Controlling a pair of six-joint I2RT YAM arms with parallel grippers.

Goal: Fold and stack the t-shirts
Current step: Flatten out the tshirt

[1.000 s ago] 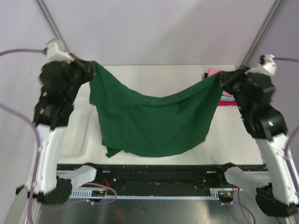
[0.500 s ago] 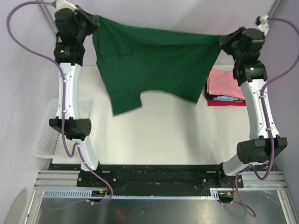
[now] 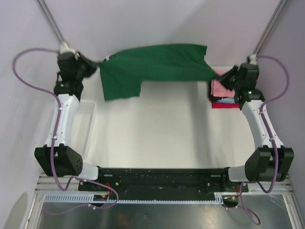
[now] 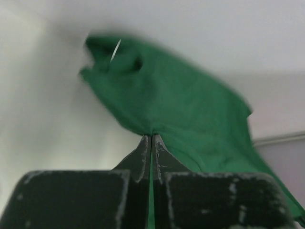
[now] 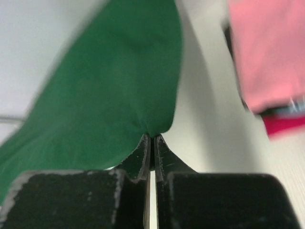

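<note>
The dark green t-shirt hangs stretched in the air across the back of the table, held between both grippers. My left gripper is shut on its left corner; the cloth spreads away from the closed tips in the left wrist view. My right gripper is shut on its right corner, and the cloth shows the same way in the right wrist view. A folded stack with the pink t-shirt on top, red and black below, lies at the back right, also in the right wrist view.
A white mesh basket stands at the left edge of the white table. Metal frame posts rise at the back corners. The arm bases sit on the black rail at the near edge.
Both arms have swung the green shirt up and toward the back of the table, then lowered; the shirt now lies flatter and further back than half a second ago.
</note>
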